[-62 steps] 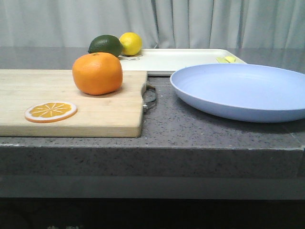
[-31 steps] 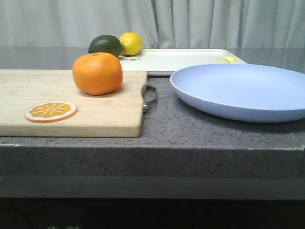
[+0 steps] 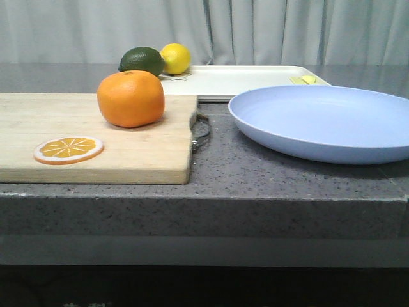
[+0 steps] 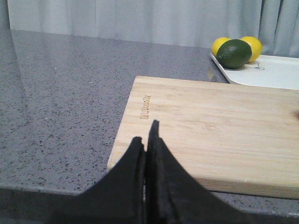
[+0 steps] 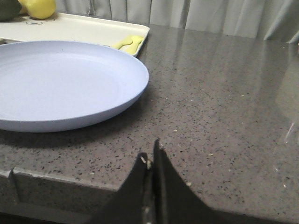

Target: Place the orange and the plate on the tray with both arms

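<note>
The orange (image 3: 130, 98) sits on the wooden cutting board (image 3: 128, 150) at the left. The pale blue plate (image 3: 323, 121) lies on the grey counter to the right and shows in the right wrist view (image 5: 65, 84). The cream tray (image 3: 239, 81) lies behind them. My left gripper (image 4: 145, 135) is shut and empty at the board's near left corner; the orange is out of its view. My right gripper (image 5: 150, 154) is shut and empty over the counter's front edge, to the right of the plate. Neither gripper shows in the front view.
A flat orange slice (image 3: 68, 149) lies on the board's front. A dark green fruit (image 3: 141, 61) and a yellow lemon (image 3: 175, 58) sit at the tray's left end. A small yellow piece (image 3: 305, 79) lies at the tray's right end. A curtain hangs behind.
</note>
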Robot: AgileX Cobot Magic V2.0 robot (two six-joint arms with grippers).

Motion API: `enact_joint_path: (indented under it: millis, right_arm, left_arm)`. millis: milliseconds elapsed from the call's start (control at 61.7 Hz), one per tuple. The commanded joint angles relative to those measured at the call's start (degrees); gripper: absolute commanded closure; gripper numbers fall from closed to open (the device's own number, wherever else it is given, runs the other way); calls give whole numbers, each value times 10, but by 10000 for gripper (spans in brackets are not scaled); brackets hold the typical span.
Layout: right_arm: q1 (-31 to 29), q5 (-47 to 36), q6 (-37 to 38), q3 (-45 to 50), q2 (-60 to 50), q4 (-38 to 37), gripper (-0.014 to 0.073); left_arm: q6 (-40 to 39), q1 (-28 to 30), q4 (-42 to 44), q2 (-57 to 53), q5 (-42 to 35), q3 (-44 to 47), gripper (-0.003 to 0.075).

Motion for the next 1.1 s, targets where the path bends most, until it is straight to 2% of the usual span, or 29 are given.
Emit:
enact_joint_path:
  millis: [0, 308, 405, 535, 665, 762, 843, 972, 1086]
  right_arm:
    - [-2, -44, -3, -3, -14, 0, 706]
    - [-2, -51, -3, -3, -14, 0, 706]
    - [-2, -68, -3, -3, -14, 0, 706]
    - [-2, -123, -2, -20, -14, 3, 706]
    - [-2, -103, -2, -72, -14, 19, 706]
    - [-2, -55, -2, -128, -1, 56, 706]
    - [-2, -19, -2, -182, 30, 97, 706]
    - [-2, 20, -2, -266, 124, 137, 706]
    - [-2, 46, -3, -325, 227, 136, 706]
  left_arm:
    - [-4, 1, -6, -11, -47, 3, 738]
    - [-4, 1, -6, -11, -60, 3, 738]
    - [-4, 1, -6, -11, -82, 3, 738]
    - [-4, 1, -11, -11, -155, 3, 737]
    - [-4, 1, -11, -11, -179, -20, 737]
    - [-4, 1, -11, 0, -162, -72, 737]
    - [-4, 1, -8, 28, -117, -128, 737]
    - [-4, 1, -8, 129, -23, -223, 737]
    - [-4, 1, -8, 228, 5, -275, 738]
